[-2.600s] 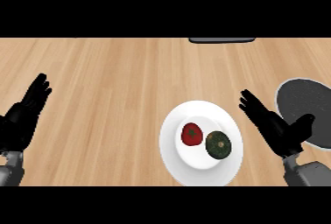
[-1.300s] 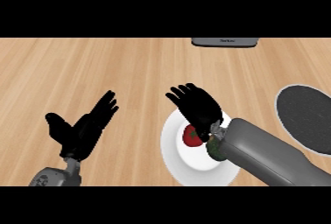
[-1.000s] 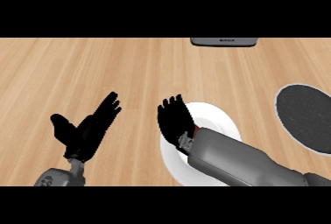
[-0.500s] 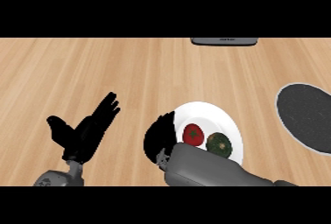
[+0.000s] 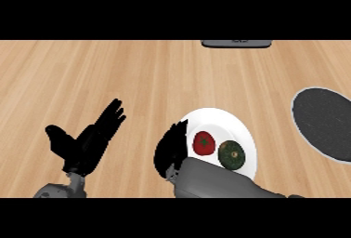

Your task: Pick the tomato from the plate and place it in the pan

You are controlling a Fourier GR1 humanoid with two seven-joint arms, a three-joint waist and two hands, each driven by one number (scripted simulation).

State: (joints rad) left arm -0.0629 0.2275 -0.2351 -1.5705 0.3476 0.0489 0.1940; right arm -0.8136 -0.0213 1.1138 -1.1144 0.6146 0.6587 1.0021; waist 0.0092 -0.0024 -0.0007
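The tomato [image 5: 204, 142] lies on the plate [image 5: 214, 118] just beside the straight-fingered right robot hand [image 5: 170, 149].

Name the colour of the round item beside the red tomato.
Round item: dark green, head view.

The right hand [image 5: 169, 149] has drawn back, uncovering the tomato [image 5: 204, 142].
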